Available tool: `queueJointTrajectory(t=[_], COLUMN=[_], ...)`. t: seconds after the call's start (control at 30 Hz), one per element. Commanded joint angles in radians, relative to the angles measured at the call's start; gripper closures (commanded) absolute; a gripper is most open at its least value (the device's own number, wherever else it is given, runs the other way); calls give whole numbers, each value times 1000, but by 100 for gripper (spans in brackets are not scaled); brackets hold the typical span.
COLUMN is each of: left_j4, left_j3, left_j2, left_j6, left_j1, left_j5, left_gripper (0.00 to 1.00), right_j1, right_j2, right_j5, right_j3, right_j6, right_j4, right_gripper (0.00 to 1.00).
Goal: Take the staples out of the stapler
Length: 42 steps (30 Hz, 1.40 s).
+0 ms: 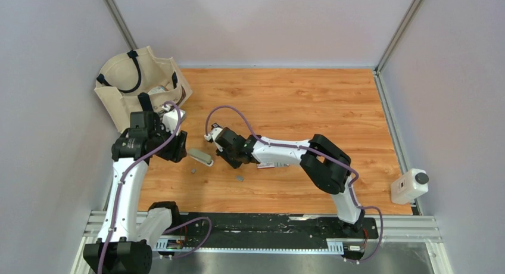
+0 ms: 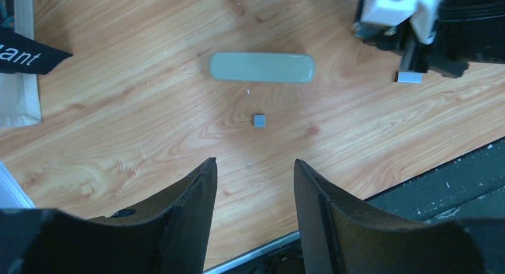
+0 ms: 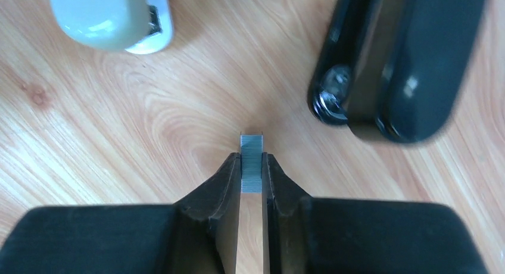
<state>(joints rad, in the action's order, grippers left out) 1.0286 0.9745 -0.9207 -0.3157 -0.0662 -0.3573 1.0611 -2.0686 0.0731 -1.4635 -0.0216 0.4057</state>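
My right gripper is shut on a short grey strip of staples just above the wooden table; another, loose strip shows in the left wrist view. The black stapler lies just ahead and to the right of those fingers. In the top view my right gripper hides the stapler. A small loose piece of staples lies on the wood, also visible from above, and another piece lies nearer the front. My left gripper is open and empty, raised above the table.
A pale grey-beige oblong object lies between the grippers. A canvas tote bag stands at the back left. A white jug sits off the table's right edge. A black rail runs along the front edge.
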Motion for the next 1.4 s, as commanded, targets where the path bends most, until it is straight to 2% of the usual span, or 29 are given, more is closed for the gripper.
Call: queueJointTrajectory(t=[0.0, 0.27, 0.6, 0.93, 1.37], left_j4=[-10, -5, 11, 10, 10], left_j3=[-10, -16, -16, -23, -23], left_j2=[19, 39, 43, 39, 45], left_j6=[6, -11, -14, -17, -19], left_j1=[-6, -6, -6, -6, -6], left_j5=[-11, -28, -34, -45, -48], left_gripper=[41, 41, 41, 41, 41], right_j1=[8, 7, -27, -33, -65], right_j2=[139, 309, 401, 447, 401], right_j5=[118, 341, 405, 501, 496], right_j3=[52, 150, 353, 427, 445], right_j6=[-135, -360, -560, -627, -635], right_j4=[-4, 166, 200, 177, 136], right_gripper=[83, 81, 85, 85, 85])
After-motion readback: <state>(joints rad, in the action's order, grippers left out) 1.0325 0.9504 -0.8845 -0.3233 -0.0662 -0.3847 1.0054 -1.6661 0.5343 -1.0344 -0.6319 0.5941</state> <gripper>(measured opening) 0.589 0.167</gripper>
